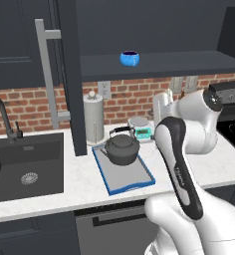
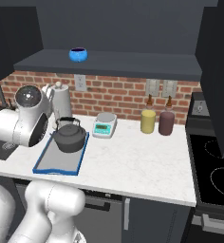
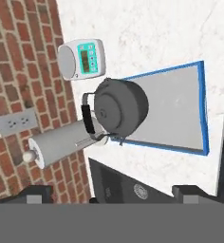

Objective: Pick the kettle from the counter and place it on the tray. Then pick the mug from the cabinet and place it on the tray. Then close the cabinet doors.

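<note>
The dark grey kettle stands on the far end of the blue-rimmed tray, which lies on the white counter. The small blue mug sits on the shelf of the open navy cabinet. One cabinet door with a long grey bar handle stands swung out at the left; another is open at the right. My gripper hangs open and empty above the counter, looking down on the kettle and apart from it.
A paper-towel roll and a small scale stand by the brick wall behind the tray. Yellow and maroon jars stand further right. A black sink lies left, a stove right.
</note>
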